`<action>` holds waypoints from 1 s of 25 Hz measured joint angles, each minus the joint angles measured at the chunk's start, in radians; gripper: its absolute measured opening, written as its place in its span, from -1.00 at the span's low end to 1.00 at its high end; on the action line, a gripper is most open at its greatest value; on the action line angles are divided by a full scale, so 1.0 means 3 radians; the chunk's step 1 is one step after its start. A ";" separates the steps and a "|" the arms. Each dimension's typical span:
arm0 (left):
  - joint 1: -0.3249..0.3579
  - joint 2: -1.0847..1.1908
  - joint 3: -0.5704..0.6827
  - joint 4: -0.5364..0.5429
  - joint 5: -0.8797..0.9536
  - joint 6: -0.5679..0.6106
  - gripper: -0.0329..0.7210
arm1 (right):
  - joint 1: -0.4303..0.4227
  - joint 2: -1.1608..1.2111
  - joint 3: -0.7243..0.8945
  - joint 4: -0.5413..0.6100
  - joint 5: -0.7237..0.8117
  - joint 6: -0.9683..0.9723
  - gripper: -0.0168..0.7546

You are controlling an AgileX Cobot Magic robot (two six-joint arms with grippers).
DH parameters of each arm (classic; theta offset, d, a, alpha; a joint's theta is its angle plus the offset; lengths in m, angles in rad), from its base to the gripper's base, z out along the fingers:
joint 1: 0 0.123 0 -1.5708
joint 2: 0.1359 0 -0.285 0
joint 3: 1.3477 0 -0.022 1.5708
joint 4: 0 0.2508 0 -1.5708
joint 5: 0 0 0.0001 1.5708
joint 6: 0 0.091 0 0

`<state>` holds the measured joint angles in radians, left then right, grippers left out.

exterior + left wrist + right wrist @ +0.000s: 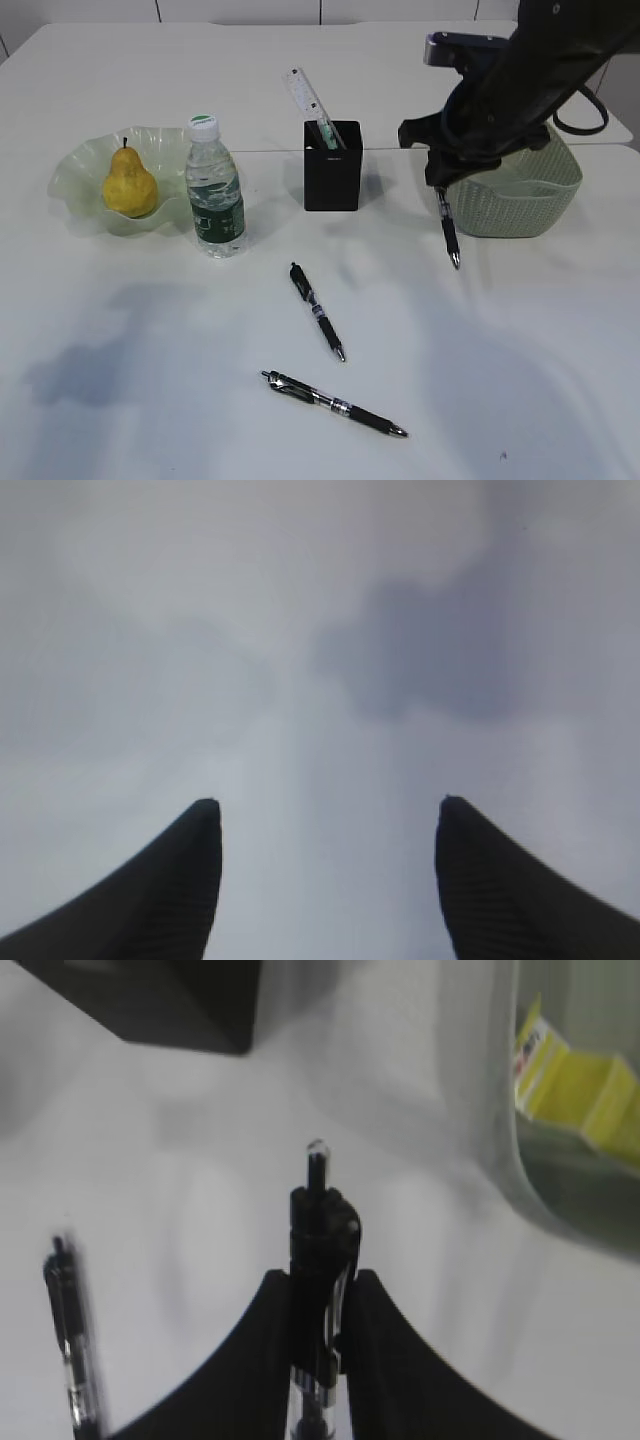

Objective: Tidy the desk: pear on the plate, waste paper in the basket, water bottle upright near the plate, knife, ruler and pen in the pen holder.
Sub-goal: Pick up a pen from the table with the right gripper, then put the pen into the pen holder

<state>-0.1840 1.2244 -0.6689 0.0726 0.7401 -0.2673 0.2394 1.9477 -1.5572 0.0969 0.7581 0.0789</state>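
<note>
My right gripper (441, 188) (320, 1280) is shut on a black pen (449, 230) (318, 1230) and holds it hanging tip-down above the table, between the black pen holder (332, 170) (150, 1000) and the green basket (520, 200). The holder has a ruler (308, 100) standing in it. Two more black pens (318, 311) (335, 403) lie on the table in front; one shows in the right wrist view (70, 1340). The yellow pear (129, 184) sits on the pale green plate (75, 165). The water bottle (214, 188) stands upright beside the plate. My left gripper (325, 810) is open over bare table.
The basket (560, 1160) holds yellow paper (570, 1085). The table's far edge runs behind the holder, with a second table surface beyond. The left arm is outside the exterior view; only its shadow falls at the front left.
</note>
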 joint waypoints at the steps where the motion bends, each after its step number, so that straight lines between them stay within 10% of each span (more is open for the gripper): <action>1: 0.0000 0.0000 0.0000 0.0000 0.0000 0.0000 0.35 | 0.0000 0.0000 -0.0053 0.0046 -0.0053 -0.0080 -0.72; 25: 0.0000 0.0000 0.0000 -0.0012 0.0000 0.0000 0.35 | 0.0000 0.0661 -0.0919 0.2136 -0.1400 -0.2207 -0.72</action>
<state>-0.1840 1.2244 -0.6689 0.0690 0.7401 -0.2673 0.2394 2.1460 -1.8329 0.7377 0.3380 -0.5832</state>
